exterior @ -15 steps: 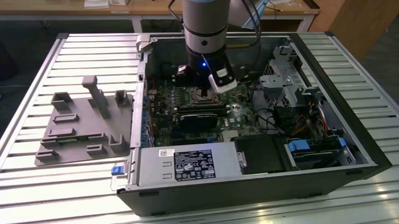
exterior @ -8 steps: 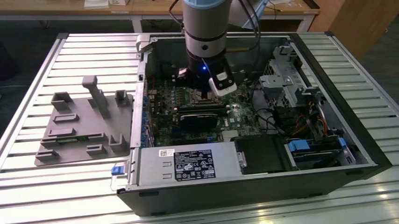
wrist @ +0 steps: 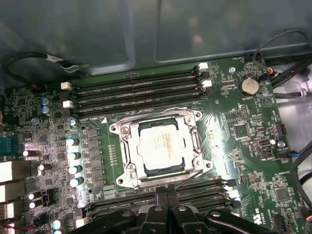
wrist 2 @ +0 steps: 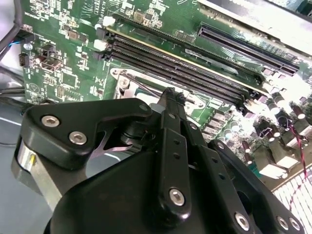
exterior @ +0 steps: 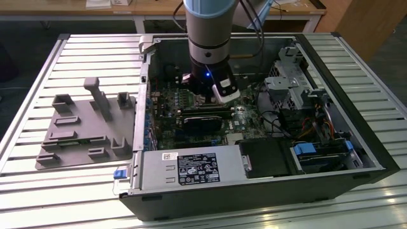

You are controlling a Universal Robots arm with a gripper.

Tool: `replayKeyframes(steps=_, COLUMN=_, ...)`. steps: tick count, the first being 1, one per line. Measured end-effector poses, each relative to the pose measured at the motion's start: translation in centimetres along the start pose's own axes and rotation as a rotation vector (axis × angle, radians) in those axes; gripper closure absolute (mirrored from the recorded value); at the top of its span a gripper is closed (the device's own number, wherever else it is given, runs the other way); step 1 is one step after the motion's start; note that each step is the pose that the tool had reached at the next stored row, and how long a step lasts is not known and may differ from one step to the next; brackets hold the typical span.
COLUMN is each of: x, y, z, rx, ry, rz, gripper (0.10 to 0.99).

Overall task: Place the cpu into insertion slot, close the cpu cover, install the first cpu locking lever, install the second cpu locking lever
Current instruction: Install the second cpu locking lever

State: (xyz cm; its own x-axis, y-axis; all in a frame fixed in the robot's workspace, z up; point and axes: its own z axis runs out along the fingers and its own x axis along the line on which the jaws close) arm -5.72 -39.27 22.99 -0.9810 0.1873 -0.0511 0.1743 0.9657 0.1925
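One cpu (wrist: pixel 161 148) seated in slot (wrist: pixel 127 146), cover (wrist: pixel 192 141) down | pincer (wrist: pixel 167 194) together, empty, just beside socket | levers: judged best pressed slowly, fully under hooks.

cpu (wrist: pixel 159 148) in insertion slot (wrist: pixel 125 174), cpu cover (wrist: pixel 193 141) around it, memory slots (wrist: pixel 136 90) on both sides
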Motion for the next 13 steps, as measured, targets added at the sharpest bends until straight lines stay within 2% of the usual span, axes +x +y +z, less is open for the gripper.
replayKeyframes(steps=6, x=0.53, y=-0.21, z=0.55, rx=-0.008, ry=0.0015, rz=0.001, gripper=0.980)
replayKeyframes(steps=9, x=1.02, y=-0.34, z=0.71, rx=-0.019, ry=0.0033, rz=0.002, gripper=0.980)
replayKeyframes(steps=13, x=1.45, y=-0.57, z=0.96, rx=-0.039, ry=0.0069, rz=0.003, gripper=0.980)
